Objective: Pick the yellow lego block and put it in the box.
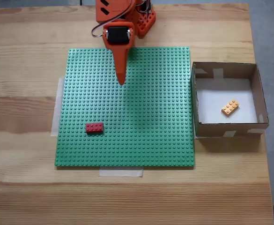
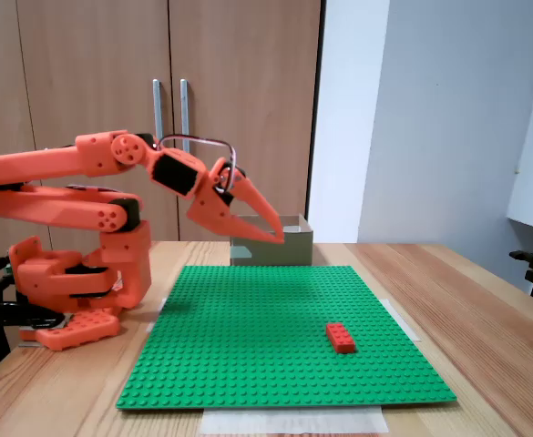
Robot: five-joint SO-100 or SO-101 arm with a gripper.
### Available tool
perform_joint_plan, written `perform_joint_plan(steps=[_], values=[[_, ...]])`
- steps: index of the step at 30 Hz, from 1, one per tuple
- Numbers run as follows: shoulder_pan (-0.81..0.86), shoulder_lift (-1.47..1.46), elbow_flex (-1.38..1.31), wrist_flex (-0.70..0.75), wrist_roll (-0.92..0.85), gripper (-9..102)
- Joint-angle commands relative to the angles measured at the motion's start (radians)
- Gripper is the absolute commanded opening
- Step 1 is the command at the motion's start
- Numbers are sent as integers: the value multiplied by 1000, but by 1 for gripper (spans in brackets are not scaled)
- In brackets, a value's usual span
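A: Start with the gripper (image 1: 122, 80). How does it look from above?

B: In a fixed view looking down, it hangs over the upper middle of the green baseplate (image 1: 146, 140), its orange fingers tapering to one point toward the near side. Nothing is between them. From this angle I cannot tell how wide the jaws stand.

A: And the yellow lego block (image 1: 230, 108)?

B: It lies on the white floor of the box (image 1: 226, 129), toward the right of the middle, turned at a slant to the walls. The box sits on the wooden table (image 1: 24, 187) just beside the baseplate's right edge. The gripper is well apart from it.

A: Anything else on the plate?

B: A red brick (image 1: 94, 127) at the lower left, lying square to the studs.

A: Now the side camera.

B: In a fixed view from the front, the gripper (image 2: 277, 231) is raised above the far part of the baseplate (image 2: 248, 364), pointing down and to the right. Its two fingers meet at the tips with a narrow wedge of gap behind them, and they hold nothing. The box (image 2: 289, 248) shows behind the tips at the far edge; its inside is hidden here. The red brick (image 2: 341, 337) sits near the front right of the plate.
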Motion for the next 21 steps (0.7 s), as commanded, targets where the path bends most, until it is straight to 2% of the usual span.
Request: perform_joint_plan(steps=[1, 21], values=[[17, 29, 18, 15, -9, -1], [58, 143, 210, 41, -34, -1]])
